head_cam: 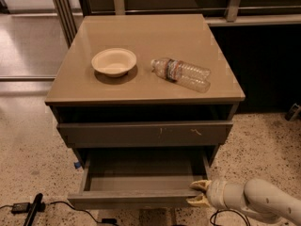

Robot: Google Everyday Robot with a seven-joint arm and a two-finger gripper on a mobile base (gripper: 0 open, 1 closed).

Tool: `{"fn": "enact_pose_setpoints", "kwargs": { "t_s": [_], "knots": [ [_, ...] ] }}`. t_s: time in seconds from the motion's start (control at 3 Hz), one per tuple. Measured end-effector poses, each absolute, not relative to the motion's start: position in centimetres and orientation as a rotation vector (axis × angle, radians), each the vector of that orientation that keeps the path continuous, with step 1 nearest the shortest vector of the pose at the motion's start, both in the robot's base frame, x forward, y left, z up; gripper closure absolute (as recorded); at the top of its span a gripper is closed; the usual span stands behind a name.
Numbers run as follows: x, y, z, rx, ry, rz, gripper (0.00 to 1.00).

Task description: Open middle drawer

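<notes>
The middle drawer (141,197) is pulled out of the grey-brown cabinet, showing its grey box interior (143,171) and its plain front. My gripper (198,193) is at the right end of that drawer front, reaching in from the lower right. Its two pale fingers (201,185) are apart, one at the front's top rim and one lower down. Whether they press on the front cannot be told. The wider drawer front with pale scratch marks (146,133) sits above, nearly closed. The lowest drawer is hidden below.
On the cabinet top (146,84) stand a pale bowl (114,61) and a clear plastic bottle (181,73) lying on its side. Black cables and a plug (28,207) lie on the speckled floor at the lower left. A dark wall panel stands at the right.
</notes>
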State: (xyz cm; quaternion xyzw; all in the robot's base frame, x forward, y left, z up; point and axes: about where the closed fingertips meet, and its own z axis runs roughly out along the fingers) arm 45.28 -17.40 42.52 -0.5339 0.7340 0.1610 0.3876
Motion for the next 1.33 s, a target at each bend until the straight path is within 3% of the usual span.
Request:
{"fn": "enact_pose_setpoints", "kwargs": {
  "t_s": [0.33, 0.67, 1.33],
  "knots": [
    [45.28, -17.4, 42.52, -1.358, 1.868, 0.41, 0.85],
    [45.28, -17.39, 42.52, -1.358, 1.868, 0.41, 0.54],
    [45.28, -17.39, 42.52, -1.358, 1.868, 0.41, 0.08]
  ]
}}
